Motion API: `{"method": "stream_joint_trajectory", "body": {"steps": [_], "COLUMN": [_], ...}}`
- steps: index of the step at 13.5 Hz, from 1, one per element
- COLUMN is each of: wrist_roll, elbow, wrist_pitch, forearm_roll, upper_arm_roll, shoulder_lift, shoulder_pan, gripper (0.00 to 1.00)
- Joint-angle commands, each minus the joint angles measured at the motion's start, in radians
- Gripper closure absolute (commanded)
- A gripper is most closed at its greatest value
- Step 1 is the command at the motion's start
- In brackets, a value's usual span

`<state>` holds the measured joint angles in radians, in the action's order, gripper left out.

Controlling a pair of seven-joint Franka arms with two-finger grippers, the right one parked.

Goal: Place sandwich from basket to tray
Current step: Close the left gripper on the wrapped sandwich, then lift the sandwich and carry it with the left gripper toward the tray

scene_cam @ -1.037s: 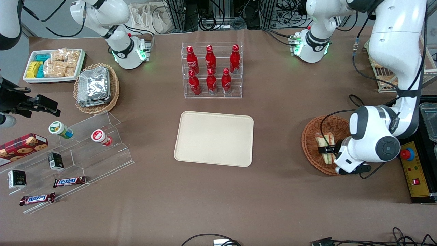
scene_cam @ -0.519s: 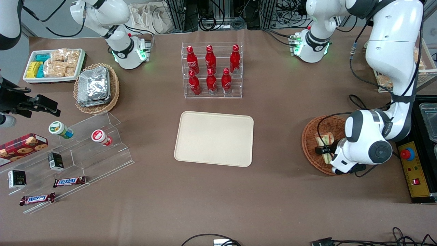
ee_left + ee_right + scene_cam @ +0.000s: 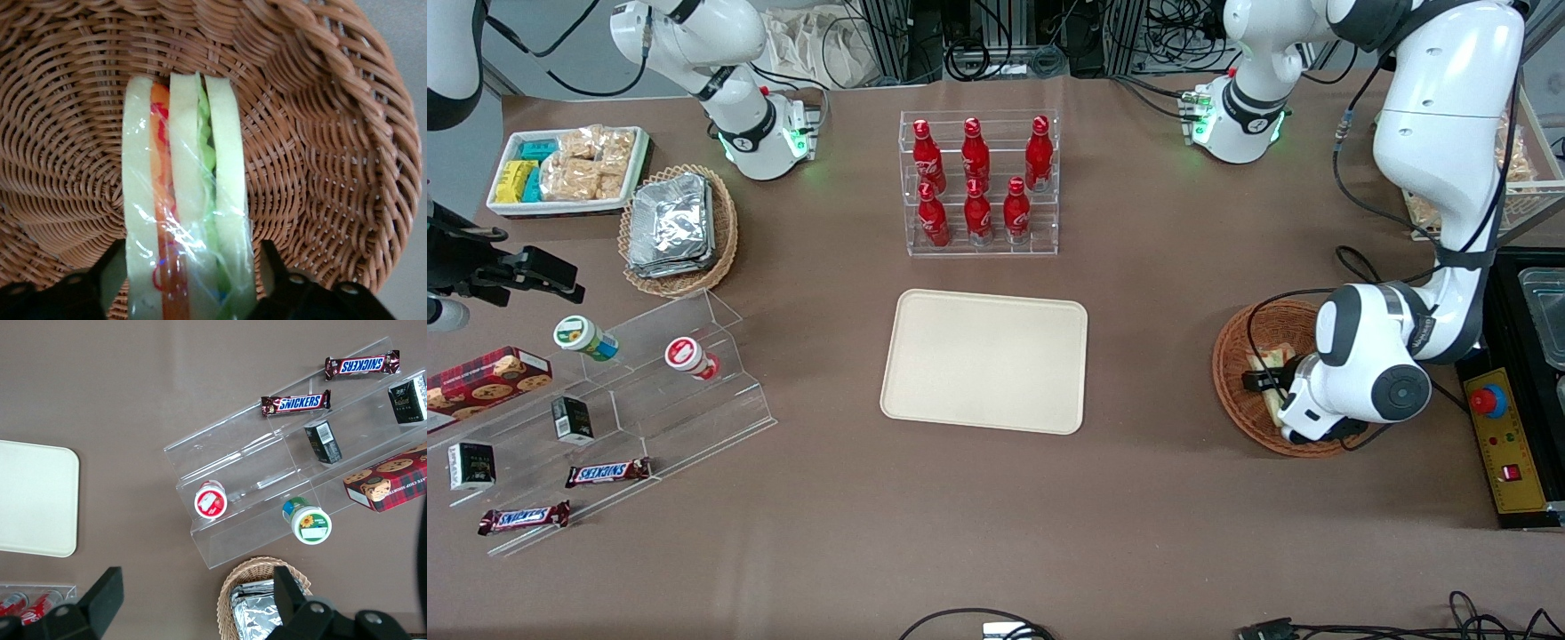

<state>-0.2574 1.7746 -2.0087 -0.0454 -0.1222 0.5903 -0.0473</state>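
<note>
The sandwich (image 3: 183,200), a wrapped wedge of white bread with orange and green stripes, lies in the round reddish-brown wicker basket (image 3: 320,133). In the front view the basket (image 3: 1230,356) sits toward the working arm's end of the table, and only part of the sandwich (image 3: 1272,358) shows beside the arm's wrist. My gripper (image 3: 188,283) is low in the basket, open, with one finger on each side of the sandwich's near end and little gap. The cream tray (image 3: 984,360) lies bare at mid-table.
A clear rack of red bottles (image 3: 978,182) stands farther from the front camera than the tray. A tan oval basket of foil packs (image 3: 678,227), a white snack bin (image 3: 569,169) and a clear stepped stand (image 3: 649,391) lie toward the parked arm's end.
The working arm's wrist has shifted a little toward the tray over the basket and now covers more of the sandwich. The sandwich has stayed where it was.
</note>
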Motion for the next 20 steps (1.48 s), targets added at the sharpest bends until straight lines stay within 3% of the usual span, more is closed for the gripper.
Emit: {"method": "stream_joint_trajectory", "body": {"steps": [1, 3, 7, 13, 20], "wrist_roll": [-0.022, -0.022, -0.058, -0.08, -0.299], "elbow": [0.013, 0.014, 0.009, -0.017, -0.055], "wrist_pitch": [-0.004, 0.001, 0.068, 0.206, 0.196], "forearm_roll": [-0.017, -0.017, -0.016, 0.002, 0.002], "upper_arm_roll": [-0.004, -0.004, -0.005, -0.036, -0.267], "shoulder_lift": [-0.023, -0.027, -0.076, -0.259, -0.302], "shoulder_pan": [-0.003, -0.006, -0.002, 0.049, 0.078], "gripper": [0.41, 0.56, 0.67, 0.68, 0.69]}}
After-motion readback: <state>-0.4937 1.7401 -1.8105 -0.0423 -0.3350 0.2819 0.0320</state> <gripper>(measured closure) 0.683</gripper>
